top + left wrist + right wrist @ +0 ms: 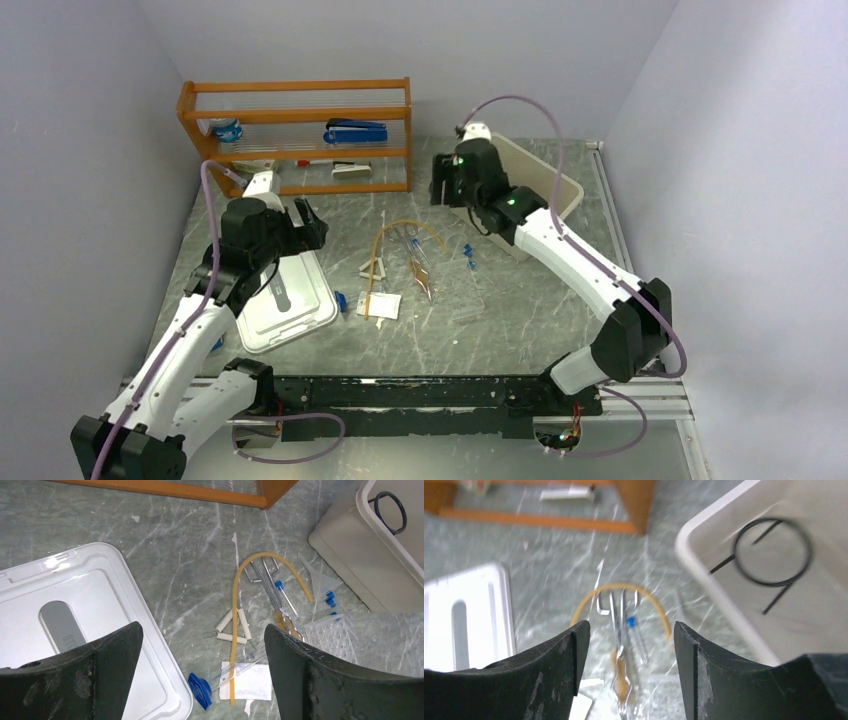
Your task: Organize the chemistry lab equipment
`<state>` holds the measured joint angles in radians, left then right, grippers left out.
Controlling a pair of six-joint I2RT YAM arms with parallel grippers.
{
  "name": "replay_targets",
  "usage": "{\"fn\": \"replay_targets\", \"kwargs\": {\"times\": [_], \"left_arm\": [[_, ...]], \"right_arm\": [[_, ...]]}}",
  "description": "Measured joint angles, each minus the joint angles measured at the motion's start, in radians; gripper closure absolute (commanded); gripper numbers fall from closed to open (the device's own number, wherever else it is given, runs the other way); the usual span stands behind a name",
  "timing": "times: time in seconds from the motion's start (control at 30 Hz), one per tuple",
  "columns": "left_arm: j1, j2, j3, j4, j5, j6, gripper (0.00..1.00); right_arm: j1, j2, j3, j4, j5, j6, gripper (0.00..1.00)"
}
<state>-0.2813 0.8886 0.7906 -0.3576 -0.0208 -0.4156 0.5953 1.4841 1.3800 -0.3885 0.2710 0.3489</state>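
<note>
1. The beige bin (548, 172) is my landmark. It stands uncovered, and I judge it to be where the equipment belongs.
2. The white lid (290, 305) lies flat on the table, well to the bin's left. My left gripper (202, 635) hangs over the edge of it that faces the bin, jaws wide apart with nothing between them.
3. My right gripper (629, 630) hangs at the bin's left rim, jaws apart and empty.
4. The black wire tripod ring (772, 552) lies inside the bin, the only item I can see put away.
5. The amber rubber tubing (240, 605) arches on the table left of the bin, apart from it.
6. The metal tongs (270, 587) lie left of the bin too, nearer to it than the tubing's long leg.
7. The clear rack (332, 637) lies close to the bin's near corner.
8. The triangle (234, 627) and a white paper packet (250, 682) lie between the bin and the lid.
9. The blue-capped clear tubes (286, 597) are scattered near the bin's left wall.
10. My reckoning: one piece is in and everything else is left.
</note>
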Motion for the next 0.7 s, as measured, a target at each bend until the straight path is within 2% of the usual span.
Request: {"fn": "replay_targets", "kwargs": {"times": [0.23,0.43,0.57,0.7], "left_arm": [[0.0,-0.042,0.005,-0.043,-0.08,-0.04,0.04],[0.0,0.01,0.019,-0.164,-0.111,-0.14,0.06],[0.0,0.043,-0.042,-0.179,-0.056,-0.202,0.14],[0.0,0.072,-0.146,-0.171,0.05,-0.247,0.26]], "right_arm": [[0.109,0.043,-0.157,0.053,-0.213,-0.122,0.34],[0.183,0.15,-0.179,0.109,-0.314,-0.161,0.35],[0.186,0.188,-0.198,0.179,-0.342,-0.116,0.36],[0.188,0.211,-0.223,0.227,-0.354,-0.08,0.37]]}}
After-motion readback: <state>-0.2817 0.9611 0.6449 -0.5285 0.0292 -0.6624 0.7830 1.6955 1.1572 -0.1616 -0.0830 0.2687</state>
